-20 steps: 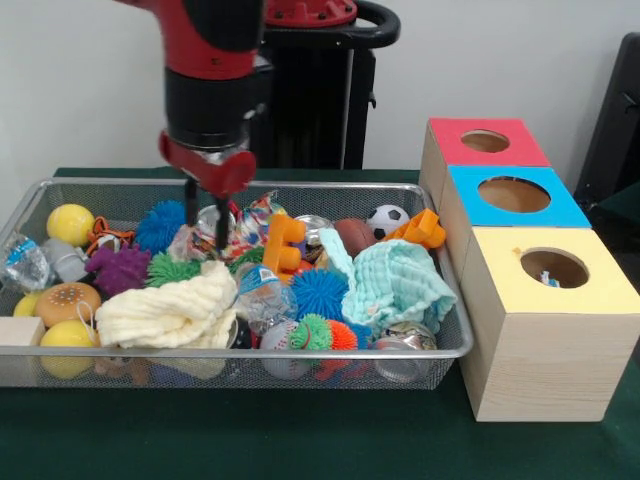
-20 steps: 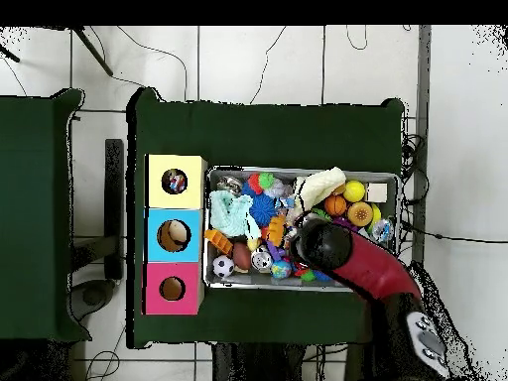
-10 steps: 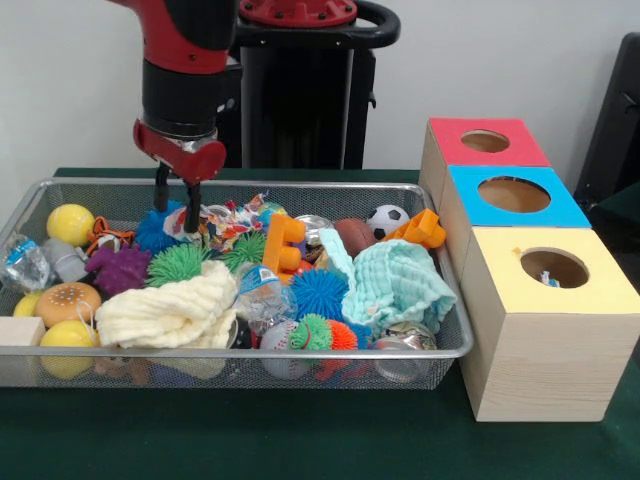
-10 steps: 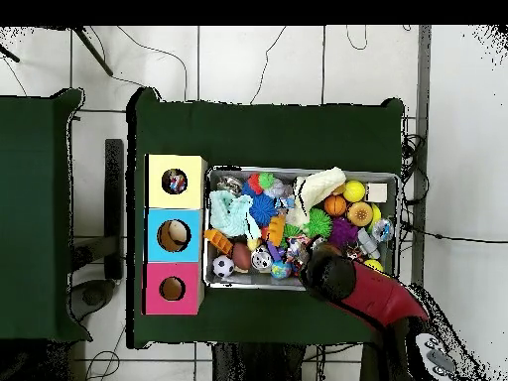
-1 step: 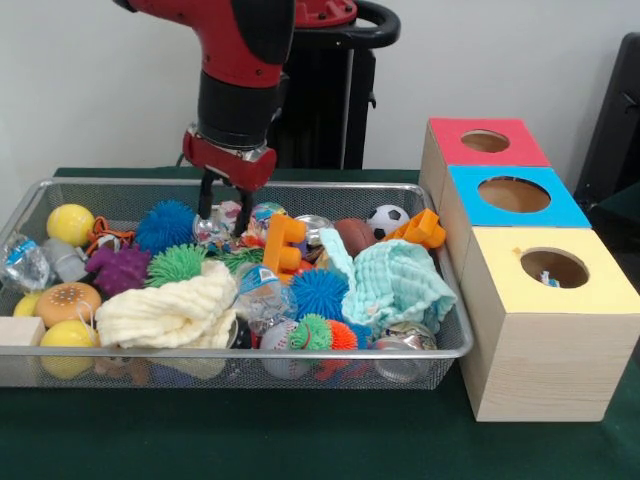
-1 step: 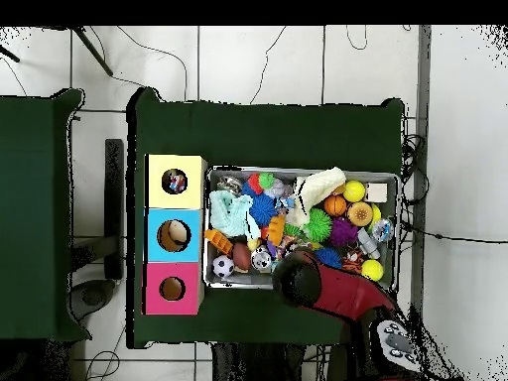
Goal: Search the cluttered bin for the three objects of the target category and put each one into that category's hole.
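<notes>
- While the gripper (image 5: 222,203) hangs with fingers apart, seemingly empty, over the wire bin (image 5: 420,196)'s back edge, pick one target first.
- Balls lie mid-bin; carry a firmly held one to the blue-topped box (image 5: 512,194).

Dark green desk (image 5: 300,445), wire mesh bin (image 5: 300,368) full of toys, row of three wooden boxes (image 5: 545,345) just beside it
</notes>
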`<state>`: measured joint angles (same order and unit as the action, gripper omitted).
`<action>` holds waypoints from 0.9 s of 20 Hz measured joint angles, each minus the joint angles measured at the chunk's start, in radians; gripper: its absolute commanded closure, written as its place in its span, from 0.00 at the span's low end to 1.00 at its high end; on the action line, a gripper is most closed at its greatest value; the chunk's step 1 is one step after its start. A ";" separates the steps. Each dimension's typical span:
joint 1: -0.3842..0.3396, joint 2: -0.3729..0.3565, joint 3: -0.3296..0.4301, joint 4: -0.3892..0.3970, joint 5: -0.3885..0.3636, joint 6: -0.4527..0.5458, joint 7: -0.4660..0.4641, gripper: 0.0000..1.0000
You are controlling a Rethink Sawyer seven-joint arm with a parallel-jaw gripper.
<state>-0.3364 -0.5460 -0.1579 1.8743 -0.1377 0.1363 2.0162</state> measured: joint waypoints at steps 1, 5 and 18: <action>0.003 0.001 0.000 0.003 -0.002 -0.003 0.000 0.00; -0.014 0.000 0.003 0.014 -0.007 -0.008 0.000 1.00; -0.141 0.000 0.062 0.025 -0.040 -0.014 0.000 1.00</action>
<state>-0.4769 -0.5457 -0.0962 1.8994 -0.1780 0.1227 2.0162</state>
